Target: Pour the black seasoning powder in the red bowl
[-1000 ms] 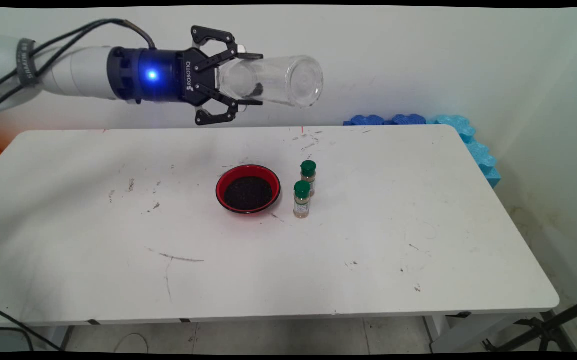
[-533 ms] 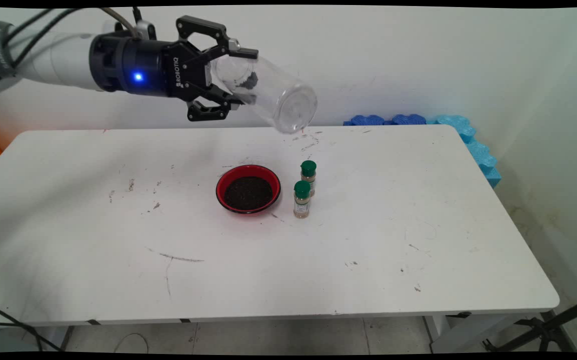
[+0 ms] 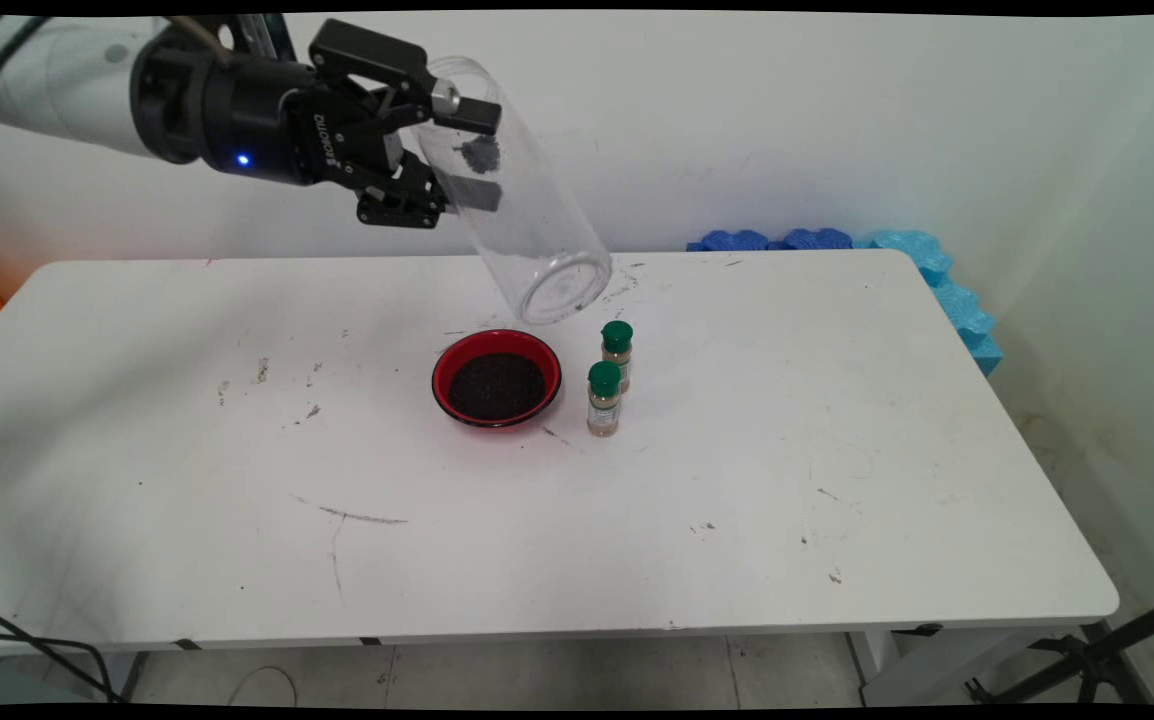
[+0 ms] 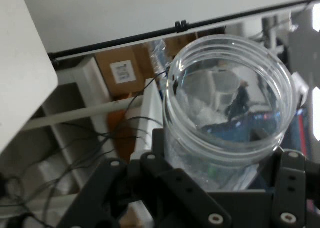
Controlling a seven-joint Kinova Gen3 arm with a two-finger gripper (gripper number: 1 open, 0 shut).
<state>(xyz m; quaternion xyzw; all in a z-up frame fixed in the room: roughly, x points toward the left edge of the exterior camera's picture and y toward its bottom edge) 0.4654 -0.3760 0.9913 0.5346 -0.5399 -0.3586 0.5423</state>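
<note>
One gripper (image 3: 462, 150) grasps one clear plastic jar (image 3: 527, 215), tilted in the air above the desk (image 3: 837, 450), one end pointing down toward 5 o'clock. One red bowl (image 3: 496, 378) of dark grains stands below; two green-capped spice bottles (image 3: 604, 398) stand at its 3 o'clock. Blue foam pieces (image 3: 897, 260) are partly cut off behind the desk

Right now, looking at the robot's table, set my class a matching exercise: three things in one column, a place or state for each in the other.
Things:
1. clear jar
2. red bowl
3. two spice bottles

States:
A. standing upright with green caps, right of the bowl
B. held tilted in the gripper, above the table
C. resting on the table, filled with dark grains

Pairs: 1-B, 2-C, 3-A
</note>
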